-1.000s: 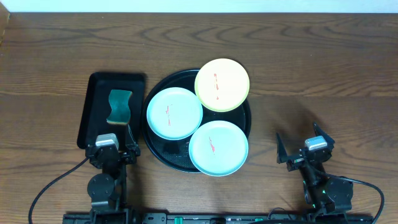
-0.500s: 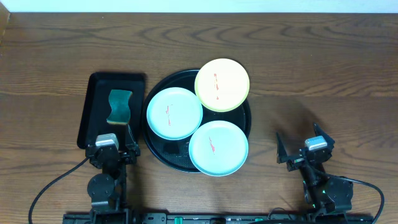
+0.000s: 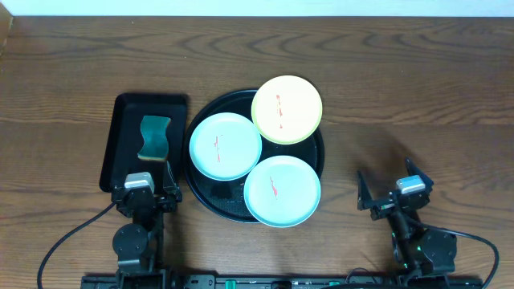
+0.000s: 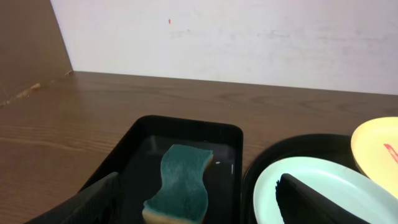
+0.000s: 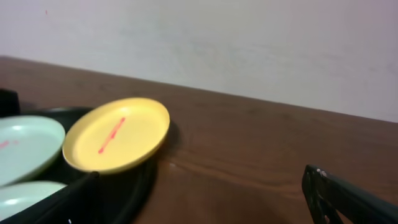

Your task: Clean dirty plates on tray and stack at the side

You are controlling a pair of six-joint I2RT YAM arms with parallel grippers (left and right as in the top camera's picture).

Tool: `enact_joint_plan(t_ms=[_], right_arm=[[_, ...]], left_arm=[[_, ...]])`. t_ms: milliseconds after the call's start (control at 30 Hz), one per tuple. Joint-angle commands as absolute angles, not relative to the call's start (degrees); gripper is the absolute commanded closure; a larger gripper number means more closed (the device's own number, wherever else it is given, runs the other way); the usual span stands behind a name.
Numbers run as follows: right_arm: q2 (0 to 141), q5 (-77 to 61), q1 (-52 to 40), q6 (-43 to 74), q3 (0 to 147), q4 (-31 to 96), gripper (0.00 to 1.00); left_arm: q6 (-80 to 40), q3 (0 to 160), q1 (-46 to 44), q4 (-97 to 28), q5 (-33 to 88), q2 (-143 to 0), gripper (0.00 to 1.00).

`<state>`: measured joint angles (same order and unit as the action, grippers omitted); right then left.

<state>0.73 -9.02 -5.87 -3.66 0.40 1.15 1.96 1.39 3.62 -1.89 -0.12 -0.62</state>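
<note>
Seen from overhead, a large round black tray [image 3: 210,195] sits at the middle of a brown wooden table [image 3: 401,80]. It holds three small plates, each marked with a thin red streak. A yellow plate [image 3: 287,109] lies at the far right and overhangs the rim. A mint-blue plate [image 3: 226,145] lies on the left side. A second mint-blue plate [image 3: 282,191] lies at the near right, reaching over the near rim.

The left claw [image 3: 144,178] is spread wide and holds nothing. It sits at the near end of a smaller rectangular black tray [image 3: 120,136], just left of the round tray. A green sponge [image 3: 153,137] lies in that smaller tray, just beyond the claw.

The right claw [image 3: 385,178] is also spread wide and empty. It sits over bare table, well apart from the round tray on its left, with the yellow plate ahead to its left.
</note>
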Motion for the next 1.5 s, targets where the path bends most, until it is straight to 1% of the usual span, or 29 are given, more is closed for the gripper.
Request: enact_joint_plan(t_ms=[0,100,300,500,633,767,933,1100,1200,1267,1333,1433,1467], right_arm=[[0.6,-8.86,-6.02,-0.86,0.38,-0.86,0.01],[0.62,-8.86,-6.02,-0.89,1.32,-1.74,0.01],[1.83,-8.84,-6.0,-0.89,5.56,-1.45,0.01],[8.51,-8.86,-6.0,-0.89,13.15,-0.03,0.01],[17.12,-8.93,-6.0,-0.86,20.71,1.58,0.01],[27.9,-9.8,-6.0,-0.89,31.0,7.03,0.01],[43.55,-12.75,-6.0,-0.89,46.68,18.57,0.01],[60.25,-18.28,-6.0,-0.89,64.55,34.81,0.01],[69.56,-21.61,-6.0,-0.91,74.22,44.86,0.01],[74.56,-23.51,-6.0,-0.89,78.48,48.82,0.01],[78.24,-26.15,-6.0,-0.67,80.27,49.1,0.01],[82.52,-34.09,-6.15,4.58,80.2,45.63,0.01],[83.64,-36.18,-6.31,5.23,80.2,44.71,0.07]], left_arm=[[2.57,3.09,3.4,-3.84,-0.45,-1.1,0.21],[2.5,5.45,3.4,-4.21,-0.4,-3.46,0.21],[2.28,13.91,3.4,-6.57,3.46,-12.86,0.21],[1.43,27.22,3.4,-13.21,5.96,-25.1,0.21],[1.39,38.37,3.4,-21.78,7.77,-33.67,0.21],[1.41,50.98,3.46,-33.28,8.19,-42.57,0.21],[1.48,68.16,3.46,-49.74,8.16,-55.92,0.21],[1.5,82.08,3.46,-62.48,8.47,-68.95,0.21],[1.48,85.67,3.44,-65.34,10.24,-74.43,0.21],[1.48,85.69,3.44,-65.28,11.68,-76.84,0.21],[1.48,85.69,3.44,-65.28,11.57,-79.02,0.21],[1.48,85.69,3.44,-65.3,11.57,-81.97,0.21],[1.48,85.69,3.44,-65.3,11.57,-82.85,0.21]])
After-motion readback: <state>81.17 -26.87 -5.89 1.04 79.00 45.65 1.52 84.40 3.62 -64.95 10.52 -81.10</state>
